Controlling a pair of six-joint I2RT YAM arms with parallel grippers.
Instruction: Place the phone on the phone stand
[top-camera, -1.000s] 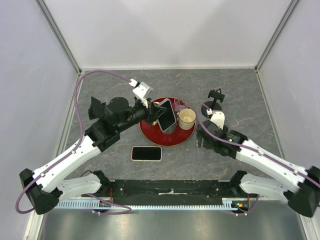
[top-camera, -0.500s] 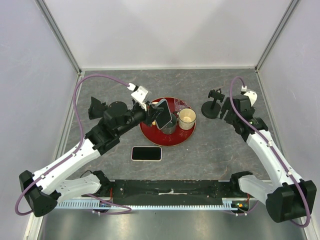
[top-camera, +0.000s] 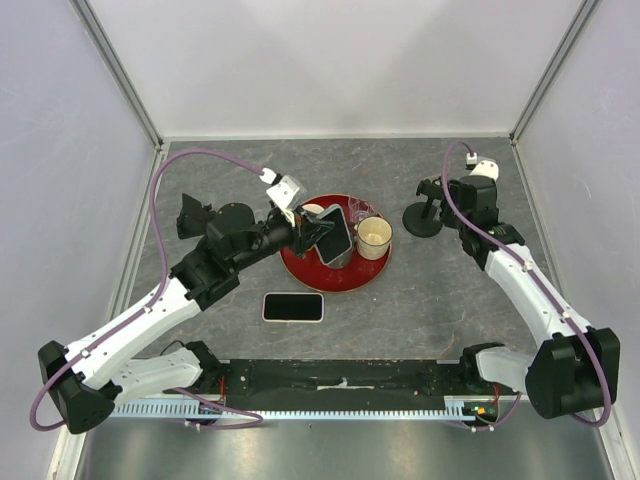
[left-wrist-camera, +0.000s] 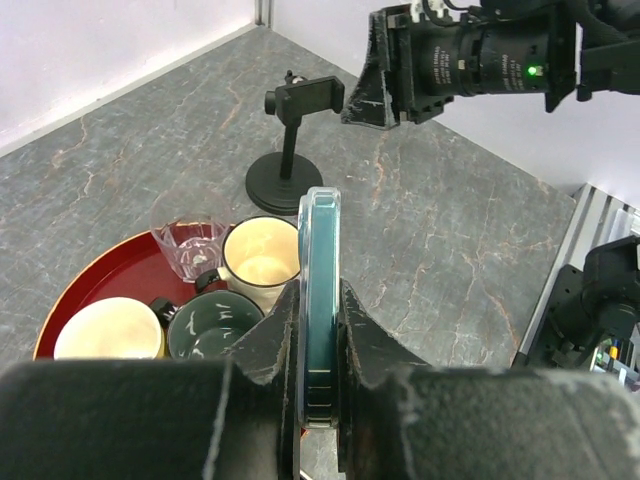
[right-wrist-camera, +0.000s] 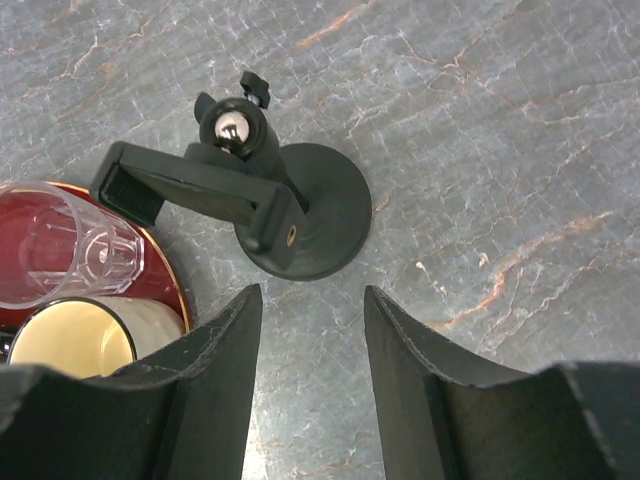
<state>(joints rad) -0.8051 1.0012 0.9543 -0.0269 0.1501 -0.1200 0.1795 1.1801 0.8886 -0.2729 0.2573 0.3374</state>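
Grey surface (top-camera: 420, 300), red tray (top-camera: 300, 268) at its centre. Left hand (left-wrist-camera: 320, 325) is clenched on the phone (left-wrist-camera: 320, 240), held edge-up above the tray. Right hand (right-wrist-camera: 308, 305), fingers spread and empty, hovers over the phone stand (right-wrist-camera: 335, 215) at the tray's three o'clock.

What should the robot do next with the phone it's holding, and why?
Probably carry the phone rightward toward the phone stand. The left jaws grip it on edge above the red tray, and the stand's clamp sits empty beyond the cups.
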